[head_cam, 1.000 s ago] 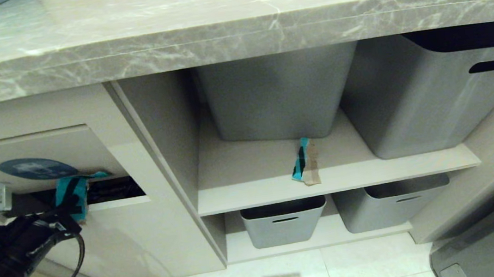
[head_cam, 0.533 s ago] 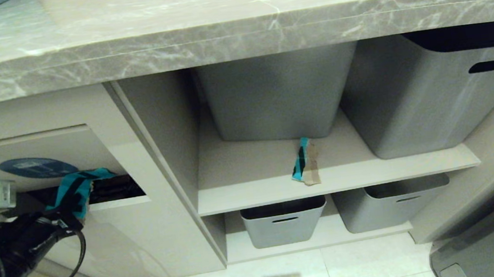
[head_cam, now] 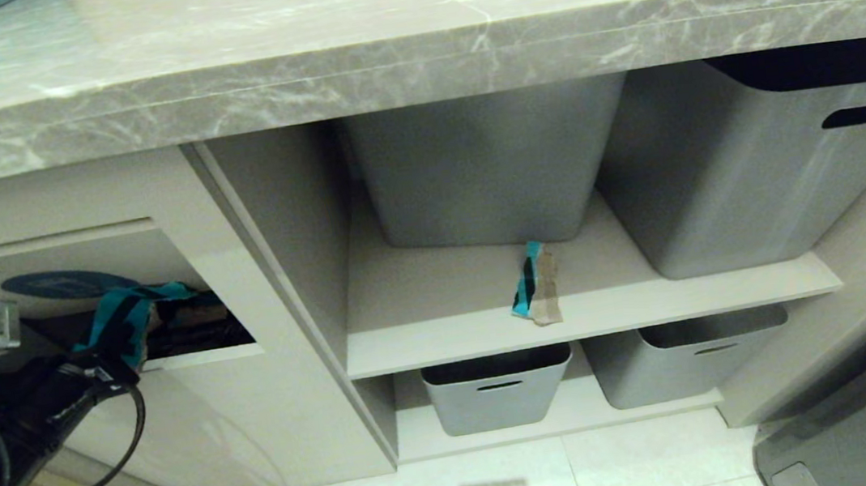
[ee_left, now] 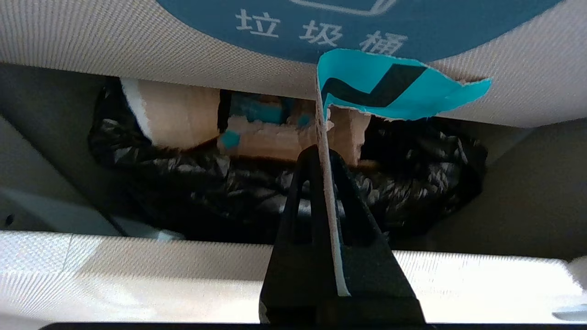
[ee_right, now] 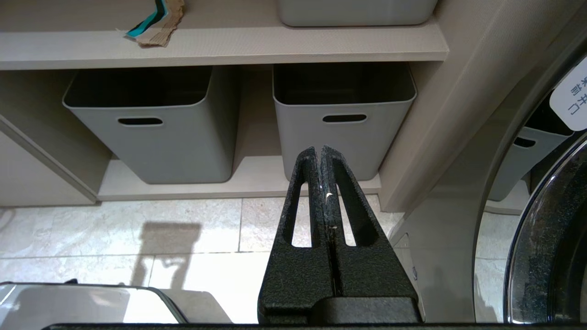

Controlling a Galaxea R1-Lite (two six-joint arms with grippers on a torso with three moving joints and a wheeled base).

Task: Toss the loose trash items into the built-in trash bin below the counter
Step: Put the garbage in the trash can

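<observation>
My left gripper (head_cam: 111,363) is shut on a teal-and-black printed cardboard scrap (head_cam: 122,317), held edge-on between the jaws at the mouth of the built-in trash bin (head_cam: 36,268). The scrap's bent tip (ee_left: 394,89) presses against the flap (ee_left: 114,41) under the blue sticker (ee_left: 357,18). The flap is tilted inward, and the gap shows a black bin bag (ee_left: 206,188) with cardboard pieces (ee_left: 179,114) in it. A second teal-and-brown scrap (head_cam: 535,282) lies on the upper shelf (head_cam: 651,299), also seen in the right wrist view as the scrap (ee_right: 153,20). My right gripper (ee_right: 319,151) hangs shut and empty above the floor.
The grey marble counter (head_cam: 380,61) overhangs the cabinet. Two large grey tubs (head_cam: 482,172) (head_cam: 774,155) stand on the upper shelf, and two smaller grey tubs (head_cam: 499,390) (head_cam: 683,361) sit below it. A round machine door (ee_right: 545,247) is at the right. The floor (head_cam: 509,479) is pale tile.
My left gripper has pushed the scrap up and deeper into the bin opening. The flap has tilted further inward. The shelf scrap has not moved.
</observation>
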